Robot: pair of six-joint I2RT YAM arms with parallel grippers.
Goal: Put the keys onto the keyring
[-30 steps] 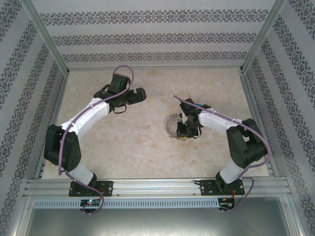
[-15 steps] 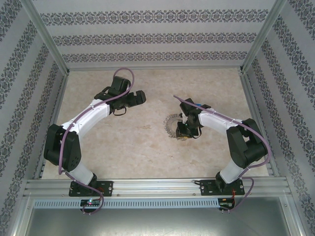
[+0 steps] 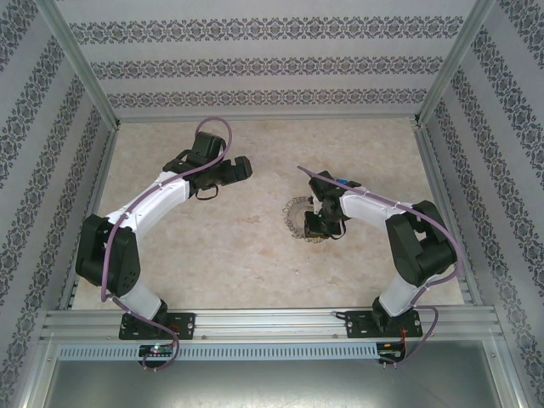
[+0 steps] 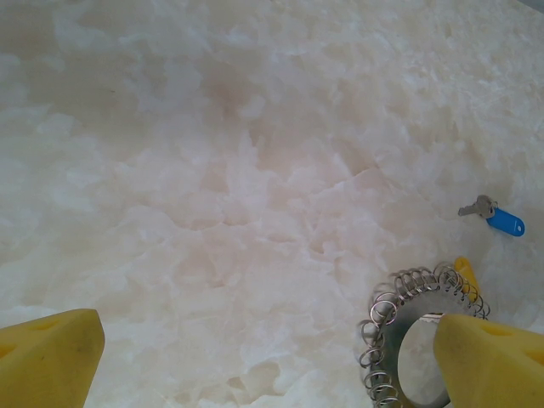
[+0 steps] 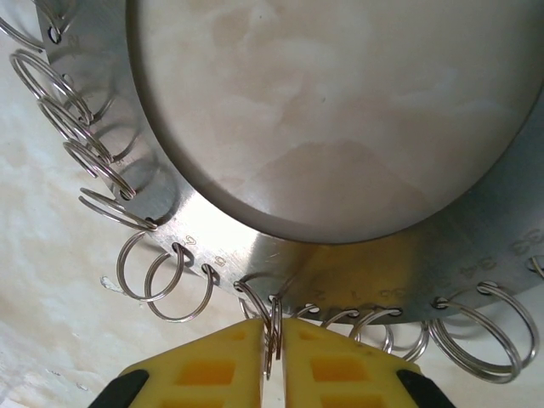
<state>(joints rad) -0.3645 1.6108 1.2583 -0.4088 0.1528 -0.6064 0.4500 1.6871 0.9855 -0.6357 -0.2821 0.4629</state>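
Keyring (image 3: 297, 218) is seen lying flat on the marbled bench (image 3: 221, 246). It is taken as the landmark for all places below.

Right tool (image 3: 319, 228): set down at the keyring's near-right rim, over its edge. In the right wrist view the right tool (image 5: 272, 340) is closed almost fully, with the two yellow pads (image 5: 212, 365) nearly meeting. One thin wire loop (image 5: 272, 327) at the rim of the keyring (image 5: 357, 255) is pinched between them, standing on edge in the narrow gap. Neighbouring loops are fanned out flat to either side along the rim. Small stamped numbers are seen on the grey plate beside them, too small to be read with certainty.

Left tool (image 3: 240, 166): held well apart from the keyring, to its left and toward the far side of the bench. In the left wrist view the left tool (image 4: 268, 361) is spread as wide as it goes, with one yellow finger (image 4: 47, 357) at each lower corner. Nothing is held between them, and bare bench is seen in the gap.

Keys, from the left wrist view: the keyring (image 4: 393, 319) is partly covered by the right-hand finger. The blue key (image 4: 501, 221) is noted on the bench beyond the keyring, clear of its loops, with the metal blade pointing away from the blue head. The yellow key (image 4: 463, 270) is seen just beside the loops on the keyring's far rim. Whether it touches them cannot be told, and its blade is hidden.

Neither key is threaded on a loop.
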